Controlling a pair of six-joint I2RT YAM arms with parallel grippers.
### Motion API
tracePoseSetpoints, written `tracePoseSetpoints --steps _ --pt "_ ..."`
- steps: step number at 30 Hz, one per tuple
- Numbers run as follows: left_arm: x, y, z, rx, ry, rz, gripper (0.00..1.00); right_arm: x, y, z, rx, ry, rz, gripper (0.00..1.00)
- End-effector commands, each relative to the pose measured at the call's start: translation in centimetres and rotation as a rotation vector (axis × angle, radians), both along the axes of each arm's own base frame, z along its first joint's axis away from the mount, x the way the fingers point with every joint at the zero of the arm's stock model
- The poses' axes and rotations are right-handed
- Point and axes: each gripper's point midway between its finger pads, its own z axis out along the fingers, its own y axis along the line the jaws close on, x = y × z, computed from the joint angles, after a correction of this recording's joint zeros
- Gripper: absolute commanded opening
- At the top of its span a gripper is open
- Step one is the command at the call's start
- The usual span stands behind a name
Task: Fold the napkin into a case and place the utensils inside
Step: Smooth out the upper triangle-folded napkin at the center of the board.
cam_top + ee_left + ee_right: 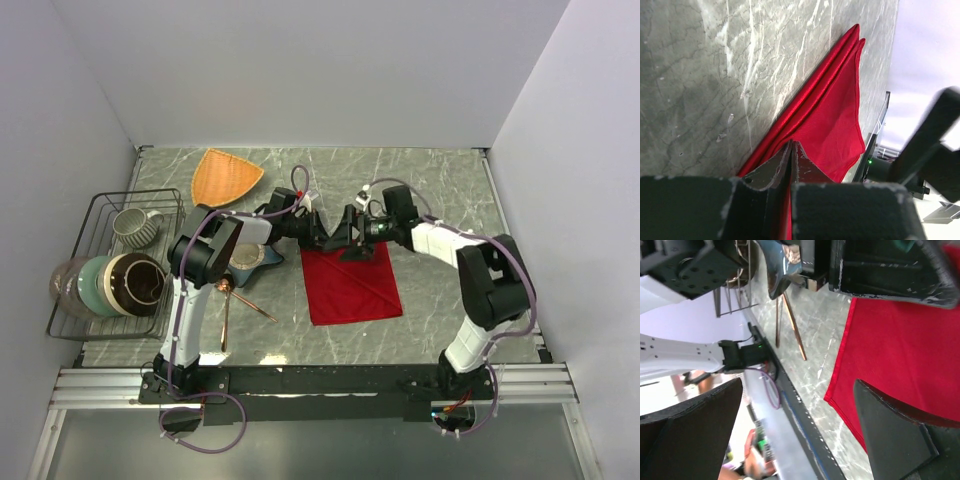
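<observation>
The red napkin (350, 290) lies folded on the marble table, a diagonal crease across it. My left gripper (327, 242) sits at the napkin's far edge, shut on a fold of the red cloth (835, 115) that shows between its fingers (777, 162). My right gripper (353, 250) hovers just beside it over the same far edge, wide open with nothing between its fingers (890, 435); the napkin (900, 350) lies flat below. The copper utensils (235, 300) lie on the table left of the napkin, and the right wrist view also catches them (792, 325).
A blue star-shaped dish (250, 260) sits under the left arm, next to the utensils. An orange triangular plate (225, 177) lies at the back left. A wire rack (100, 205) with a mug and bowls stands at the left edge.
</observation>
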Motion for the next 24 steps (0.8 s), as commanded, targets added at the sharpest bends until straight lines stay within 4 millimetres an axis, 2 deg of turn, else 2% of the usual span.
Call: tracePoseSetpoints --steps 1,8,14,18,24 --pt "-0.5 1.1 -2.7 0.076 0.033 0.014 0.09 1.1 1.4 0.5 0.104 -0.002 -0.008 1.0" --pt "-0.6 1.2 -2.9 0.079 0.035 0.012 0.08 0.8 1.7 -2.2 0.102 0.077 0.001 1.0" --pt "-0.4 1.2 -3.1 0.076 0.043 0.019 0.08 -1.4 1.4 -4.4 0.105 0.158 0.022 1.0" --pt "-0.5 1.5 -3.4 0.083 0.05 0.025 0.07 -3.3 0.0 -6.3 0.066 0.21 0.032 1.0" --pt "-0.5 2.0 -3.8 0.088 0.063 0.04 0.05 -5.8 -2.3 -8.1 0.044 0.262 0.031 1.0"
